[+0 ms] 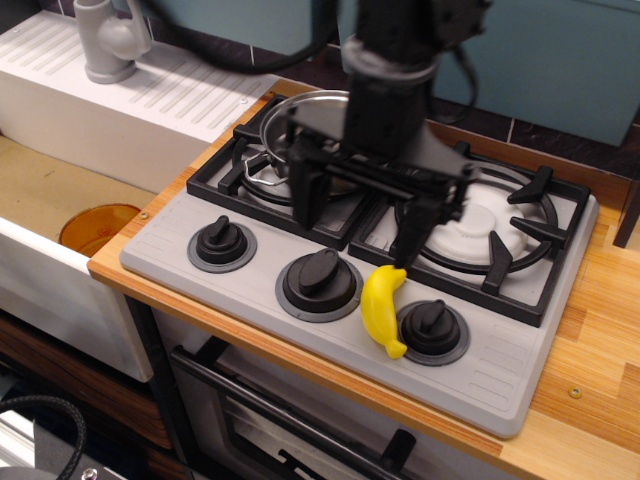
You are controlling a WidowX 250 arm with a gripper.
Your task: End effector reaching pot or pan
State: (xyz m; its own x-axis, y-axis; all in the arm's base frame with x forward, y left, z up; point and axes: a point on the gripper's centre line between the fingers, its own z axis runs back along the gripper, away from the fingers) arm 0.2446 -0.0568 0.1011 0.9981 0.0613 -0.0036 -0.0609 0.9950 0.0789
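Observation:
A small shiny steel pot [303, 108] sits on the back left burner of the toy stove [500, 385]. Its thin wire loop handle [262, 172] points to the front left. My black gripper [357, 215] hangs over the middle of the stove, in front of and to the right of the pot and partly covering its right side. Its jaws are wide open and empty. The left finger [305, 195] is near the pot's front rim; the right finger [410, 235] is over the right burner's front edge.
A yellow banana [383, 308] lies between the middle knob [320, 283] and the right knob [433, 325]. A left knob [222, 243] is further over. A white burner disc [478, 215] sits under the right grate. A sink with an orange plate [98, 225] and a faucet [108, 40] are on the left.

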